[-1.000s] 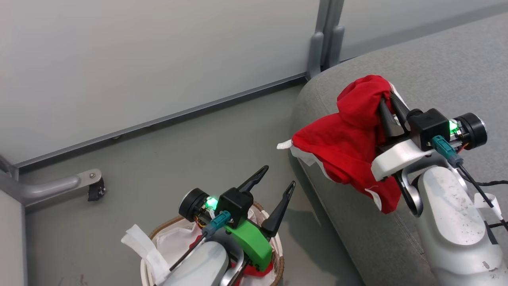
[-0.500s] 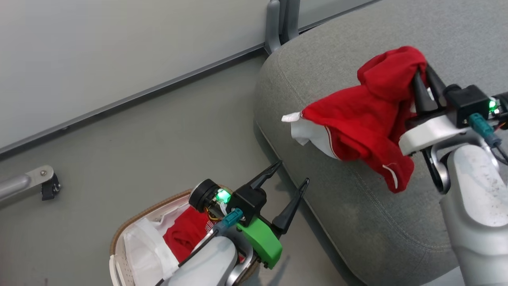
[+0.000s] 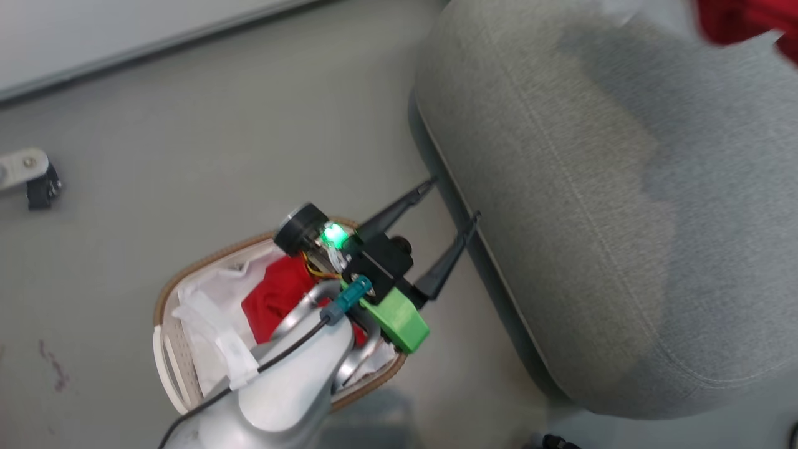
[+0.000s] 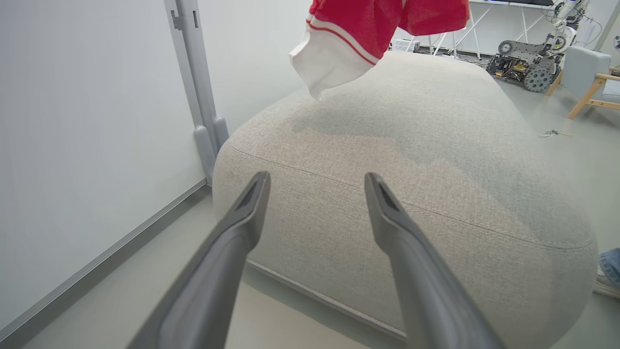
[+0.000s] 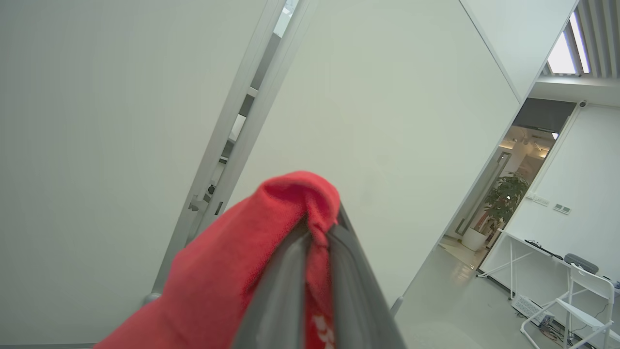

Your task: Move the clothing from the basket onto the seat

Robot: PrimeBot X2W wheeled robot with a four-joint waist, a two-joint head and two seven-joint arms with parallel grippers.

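Right wrist view: a red garment (image 5: 227,261) is pinched tight in the right gripper (image 5: 323,218), above the seat's (image 4: 436,145) far edge. Soft, light; best taken by a bunched fold. A second garment (image 3: 274,296) lies in the basket (image 3: 212,254); left gripper (image 4: 317,178) spread wide.

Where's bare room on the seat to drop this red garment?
The grey fabric seat cushion is bare across its top, from the stitched seam to beneath the hanging red white-sleeved garment. Crowded: the white oval basket, with red clothing inside and the left forearm over it.
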